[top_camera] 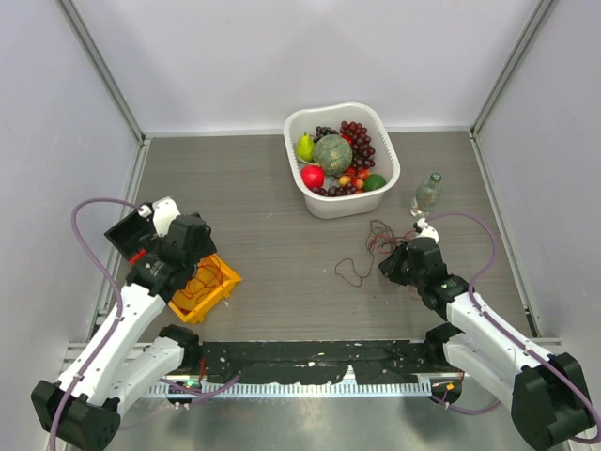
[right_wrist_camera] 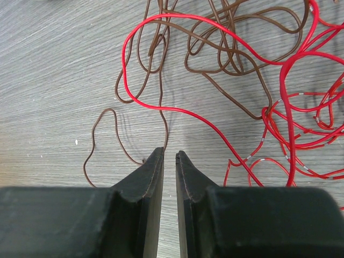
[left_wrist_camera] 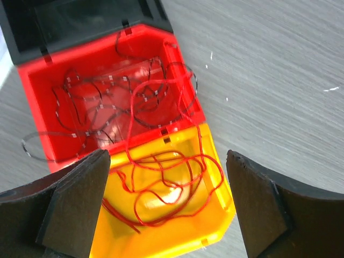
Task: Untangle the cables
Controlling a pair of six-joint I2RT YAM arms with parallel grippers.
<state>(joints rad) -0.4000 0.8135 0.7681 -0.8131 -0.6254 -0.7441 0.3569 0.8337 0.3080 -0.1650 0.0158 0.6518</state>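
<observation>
On the table the cables (top_camera: 378,239) lie as a loose tangle of red cable (right_wrist_camera: 291,80) and brown cable (right_wrist_camera: 226,59). My right gripper (right_wrist_camera: 170,153) rests just in front of the tangle with its jaws only a narrow slit apart. Nothing sits in the slit. A brown strand runs down to its left fingertip (right_wrist_camera: 157,161). My left gripper (left_wrist_camera: 167,207) hangs wide open above a yellow bin (left_wrist_camera: 215,226) that holds a loose red cable (left_wrist_camera: 161,188). The adjoining red bin (left_wrist_camera: 37,80) holds dark thin cables (left_wrist_camera: 107,102), some spilling over its rim.
A white basin (top_camera: 386,188) of fruit stands at the back centre. A clear bottle (top_camera: 426,193) is upright to its right, close to the tangle. A black bin (left_wrist_camera: 80,21) adjoins the red one. Grey walls close in the left, right and back.
</observation>
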